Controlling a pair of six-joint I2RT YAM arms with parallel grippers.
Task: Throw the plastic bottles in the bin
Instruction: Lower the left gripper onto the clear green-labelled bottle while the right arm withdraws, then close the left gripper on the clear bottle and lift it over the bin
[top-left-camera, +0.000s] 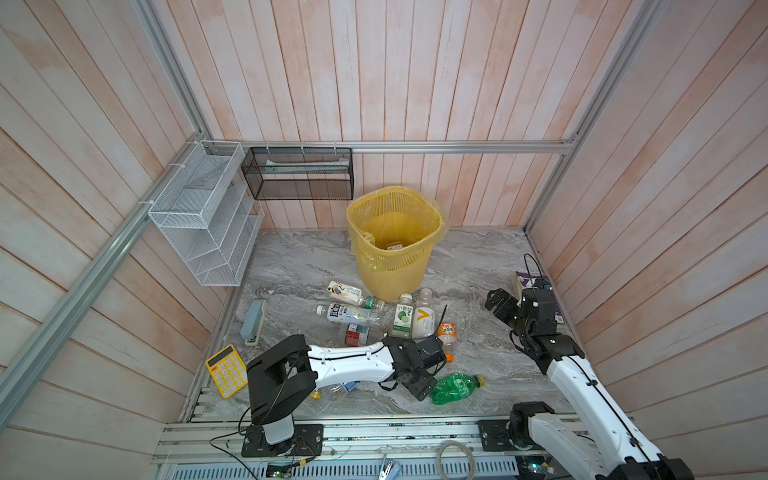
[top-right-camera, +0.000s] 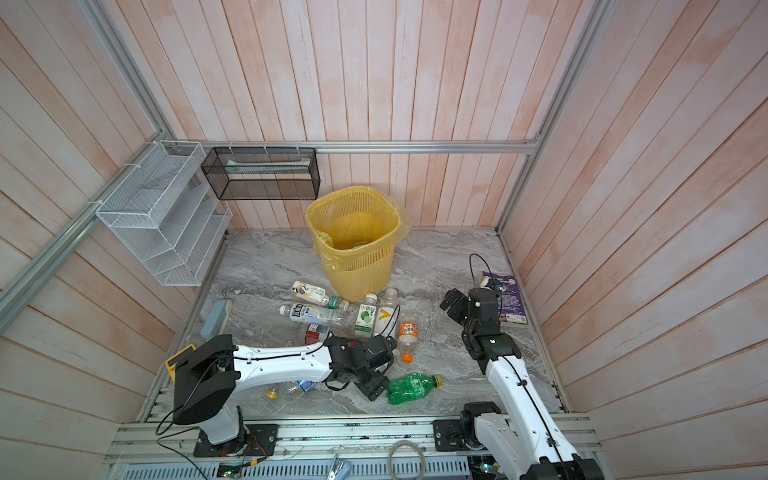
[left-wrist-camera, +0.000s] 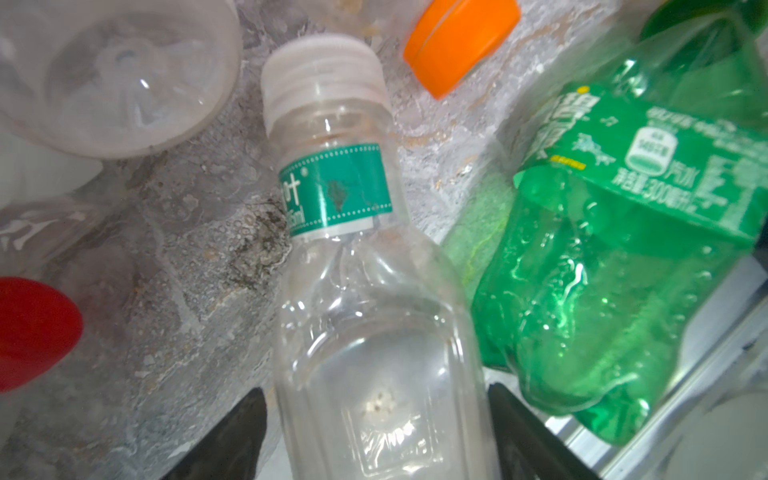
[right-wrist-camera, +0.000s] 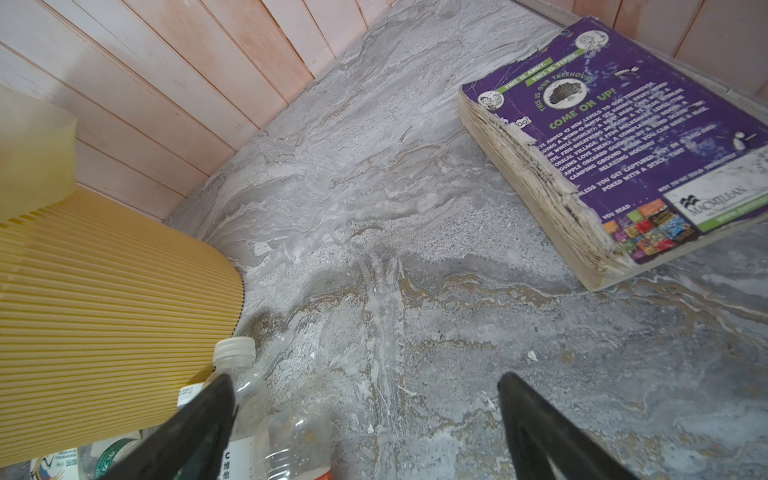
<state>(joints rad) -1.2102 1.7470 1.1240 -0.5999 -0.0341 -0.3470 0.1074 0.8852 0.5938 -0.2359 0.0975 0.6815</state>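
Left pincer (top-left-camera: 430, 380) sits low beside green bottle (top-left-camera: 455, 387); other bottles (top-left-camera: 353, 313) lie before yellow bin (top-left-camera: 390, 266).

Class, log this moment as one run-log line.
left claw: astride clear bottle, grip unclear | right claw: open, empty | green bottle: lying beside left claw | bin: upright

White links (top-left-camera: 349, 365); black joints (top-left-camera: 274, 374), fingers (left-wrist-camera: 232, 436); thin black cables (top-left-camera: 525, 270).

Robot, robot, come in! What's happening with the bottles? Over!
Left gripper straddles clear bottle, grip unconfirmed. Right gripper open, empty. Bin upright, bottles scattered before it. Green bottle crowds one finger.
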